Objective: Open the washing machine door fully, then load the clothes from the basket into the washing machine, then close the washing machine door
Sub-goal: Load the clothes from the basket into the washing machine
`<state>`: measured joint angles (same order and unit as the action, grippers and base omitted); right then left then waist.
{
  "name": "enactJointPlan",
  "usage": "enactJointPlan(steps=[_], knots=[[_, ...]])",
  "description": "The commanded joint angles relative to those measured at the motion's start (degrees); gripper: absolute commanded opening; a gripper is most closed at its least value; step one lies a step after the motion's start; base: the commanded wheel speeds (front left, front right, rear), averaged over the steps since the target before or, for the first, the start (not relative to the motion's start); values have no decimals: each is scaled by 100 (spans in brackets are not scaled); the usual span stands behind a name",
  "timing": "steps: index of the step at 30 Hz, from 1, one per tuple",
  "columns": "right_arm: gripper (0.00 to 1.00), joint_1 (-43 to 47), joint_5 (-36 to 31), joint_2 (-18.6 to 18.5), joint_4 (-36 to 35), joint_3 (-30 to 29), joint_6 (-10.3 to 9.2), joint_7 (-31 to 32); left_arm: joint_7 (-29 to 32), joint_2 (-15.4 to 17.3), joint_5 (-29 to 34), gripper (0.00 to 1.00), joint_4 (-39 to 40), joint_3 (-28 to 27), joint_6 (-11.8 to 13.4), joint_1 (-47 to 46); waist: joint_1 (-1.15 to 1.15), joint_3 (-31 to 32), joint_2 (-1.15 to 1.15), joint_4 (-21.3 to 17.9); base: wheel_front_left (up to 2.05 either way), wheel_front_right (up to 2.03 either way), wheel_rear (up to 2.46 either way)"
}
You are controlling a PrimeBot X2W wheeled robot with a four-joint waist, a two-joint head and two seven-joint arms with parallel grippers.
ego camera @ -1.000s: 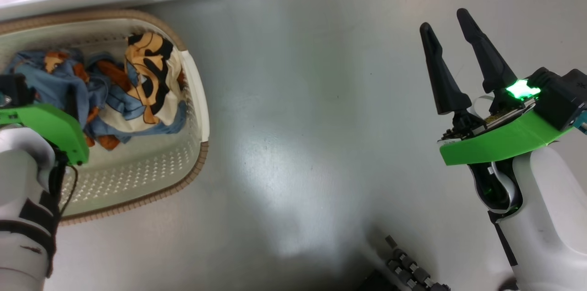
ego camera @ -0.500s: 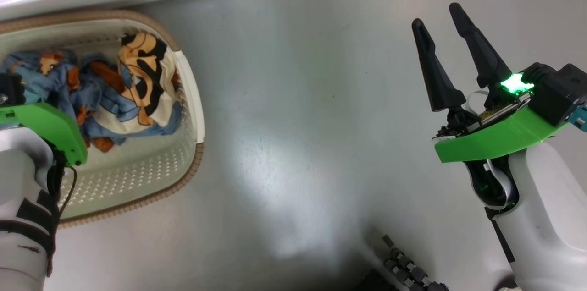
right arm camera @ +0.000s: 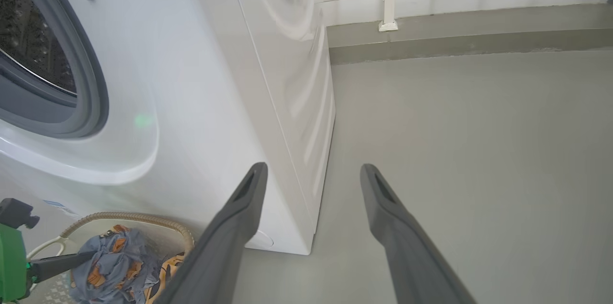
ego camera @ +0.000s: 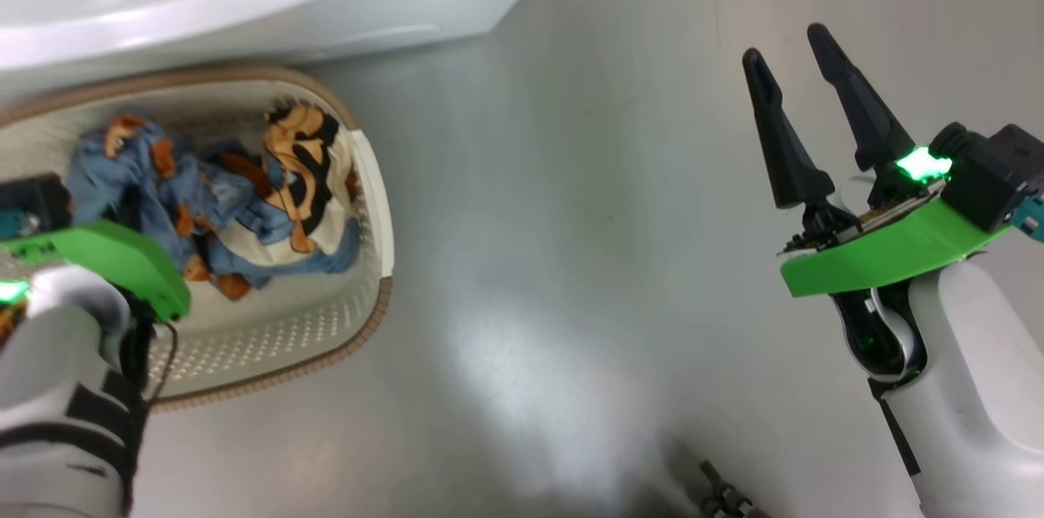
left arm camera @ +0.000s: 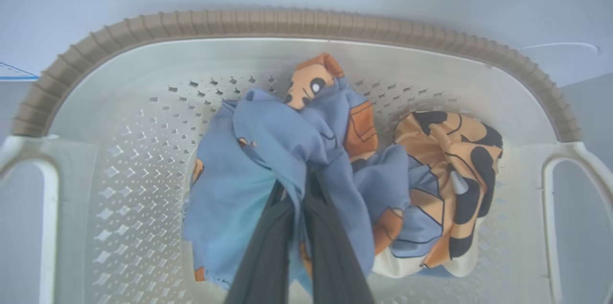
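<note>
On my left wrist view the left pincer (left arm camera: 298,185) has its two dark fingers pressed together on a fold of light blue cloth, the top of the clothes (left arm camera: 268,151) heaped in the basket (left arm camera: 306,24). A cream garment printed in orange and black lies just beside that fold, towards one handle. The basket stands on the grey floor (right arm camera: 455,151), close against the front of the washing machine (right arm camera: 201,79). My right pincer (right arm camera: 311,170) hangs over bare floor well apart from the basket, fingers spread wide and holding nothing. Beyond it I see the machine's grey gasket (right arm camera: 91,79) and steel drum (right arm camera: 28,45). A small blue label (right arm camera: 60,207) sits low on the front; I cannot read its writing.
</note>
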<state>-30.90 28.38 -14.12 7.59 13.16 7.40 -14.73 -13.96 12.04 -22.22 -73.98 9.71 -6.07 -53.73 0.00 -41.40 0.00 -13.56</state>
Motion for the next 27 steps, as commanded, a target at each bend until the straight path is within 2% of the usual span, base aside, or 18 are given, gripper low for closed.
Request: enactJointPlan(steps=[1, 12, 27], knots=[[100, 290, 27, -50, -87, 48, 9, -27, -72, 195, -40, 0, 86, -124, -28, 229, 0, 288, 0, 119, 0, 0, 0], [100, 712, 13, -141, 97, -9, 9, -27, -102, 36, -80, 0, 1220, -393, -110, 1227, 0, 1170, 0, 373, 0, 0, 0], [100, 1415, 11, -283, 275, -59, 9, -27, -103, -239, 320, 0, 3025, -995, -139, 2792, 0, 2344, 0, 655, 0, 0, 0]])
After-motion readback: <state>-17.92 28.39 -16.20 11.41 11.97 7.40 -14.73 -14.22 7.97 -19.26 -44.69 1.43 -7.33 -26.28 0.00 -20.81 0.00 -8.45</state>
